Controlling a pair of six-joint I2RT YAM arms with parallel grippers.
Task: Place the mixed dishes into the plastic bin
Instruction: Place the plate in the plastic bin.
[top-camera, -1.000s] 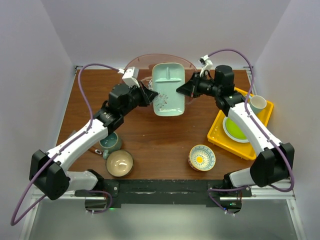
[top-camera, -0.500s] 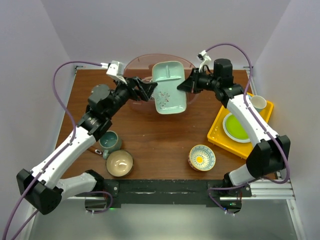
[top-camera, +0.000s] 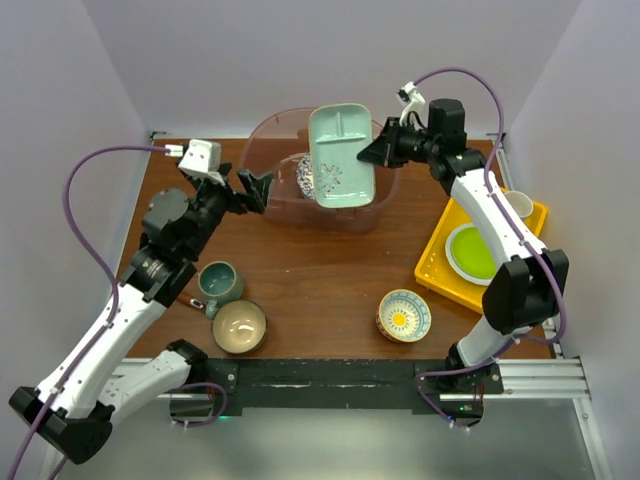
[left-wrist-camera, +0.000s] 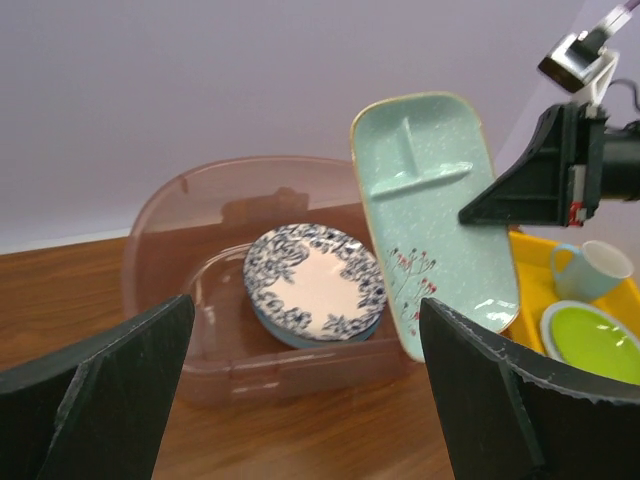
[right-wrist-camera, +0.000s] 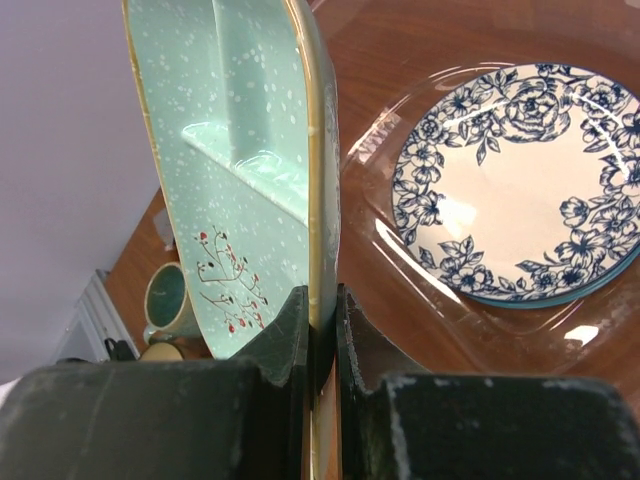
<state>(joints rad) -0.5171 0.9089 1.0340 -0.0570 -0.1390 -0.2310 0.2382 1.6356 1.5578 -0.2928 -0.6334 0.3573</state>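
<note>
- Near table: tan bowl (top-camera: 239, 326), patterned bowl (top-camera: 404, 315), teal mug (top-camera: 219, 283), not yet binned.
- Mid left: left gripper (top-camera: 255, 188) spread wide, empty, beside plastic bin (left-wrist-camera: 165, 240).
- Far: right gripper (top-camera: 368, 158) clenched on mint square dish (top-camera: 340, 155), tilted steeply over bin, above blue-patterned plate (left-wrist-camera: 315, 280).
- Risk: seemingly shallow one-edge pinch; could slip and chip the plate.
</note>
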